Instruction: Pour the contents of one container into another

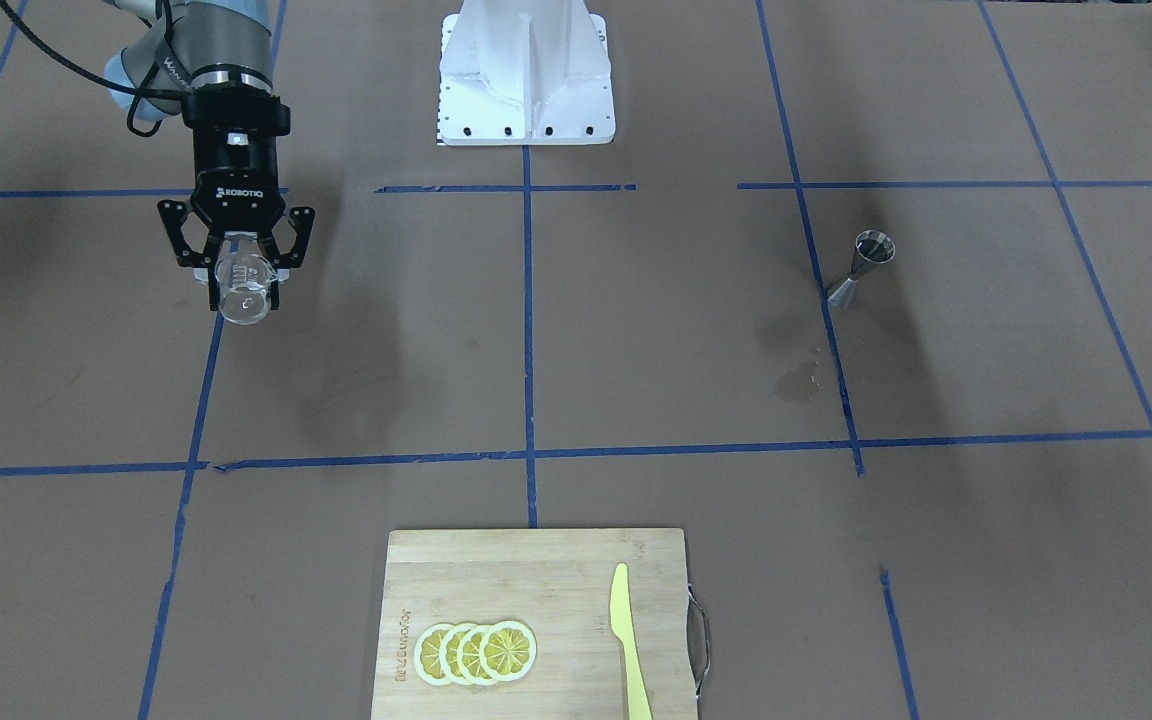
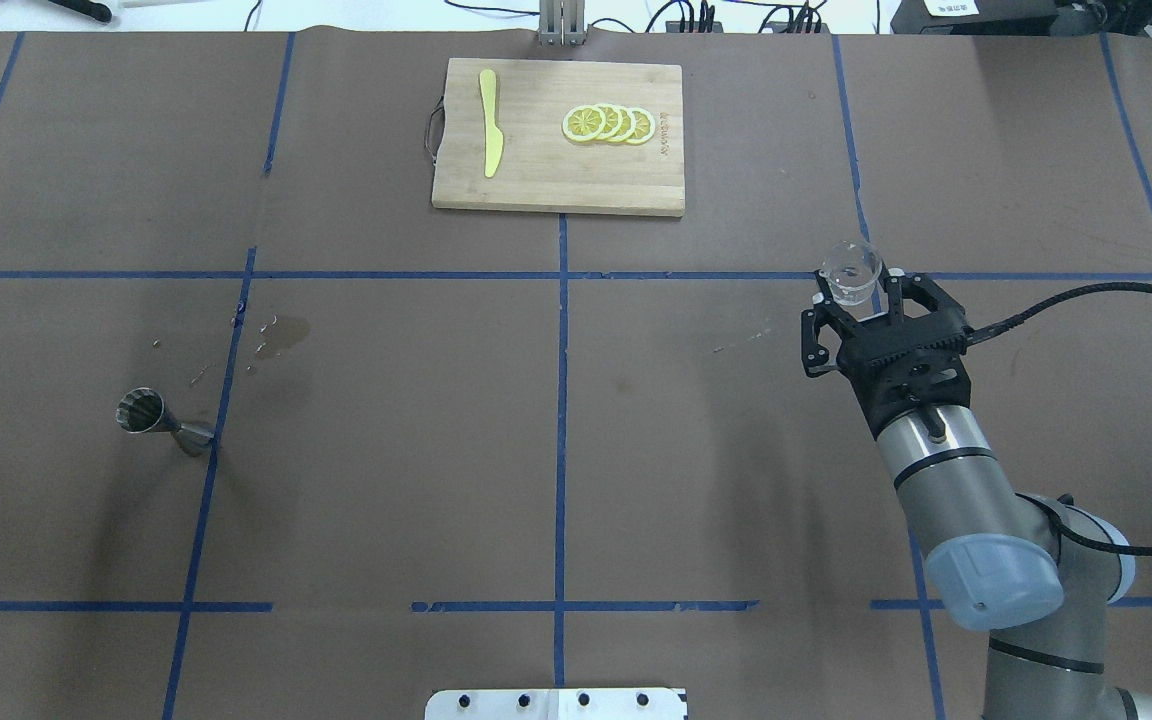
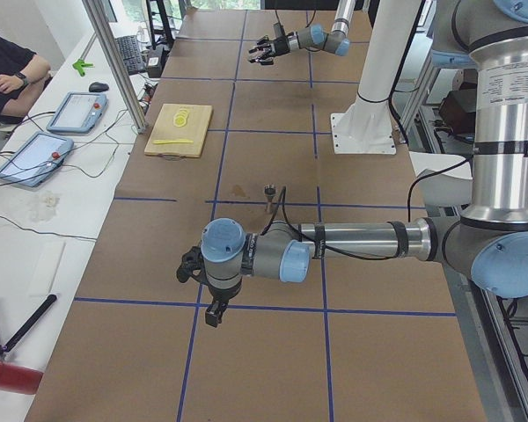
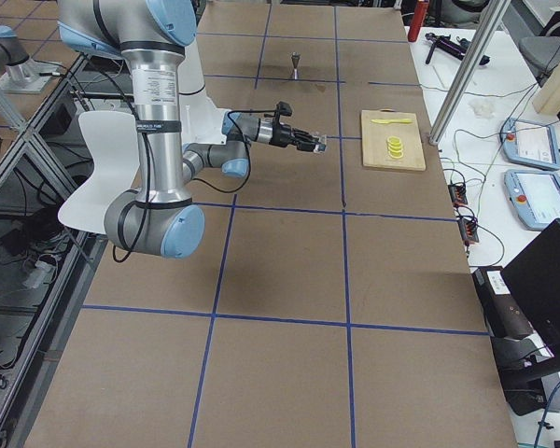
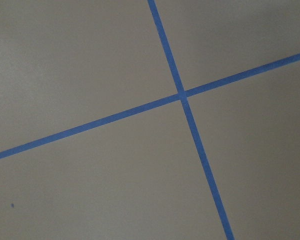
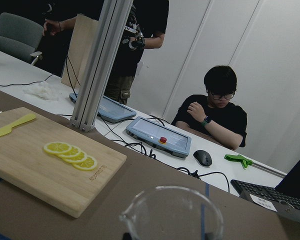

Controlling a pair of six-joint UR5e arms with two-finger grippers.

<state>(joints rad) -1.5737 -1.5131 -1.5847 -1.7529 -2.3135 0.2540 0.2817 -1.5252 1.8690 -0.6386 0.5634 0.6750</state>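
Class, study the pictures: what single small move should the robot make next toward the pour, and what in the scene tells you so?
Probably carry the glass cup sideways toward the robot's left, kept upright. The right gripper is shut on it, lifted in the air, while the jigger stands far off on the other side, too distant for pouring yet.

A robotics lab: a wide counter (image 2: 386, 500) papered in brown and gridded with blue tape (image 2: 561, 400), two industrial arms over it, the right arm (image 2: 946, 470) and the left arm (image 3: 352, 251), and a white bolted pedestal (image 1: 526, 80). On a white side table (image 3: 35, 220) lie teach pendants (image 6: 160, 136), a keyboard (image 6: 270, 197), a mouse (image 6: 202, 158) and loose cables, with a seated operator (image 6: 217, 115) behind an aluminium post (image 6: 97, 75)
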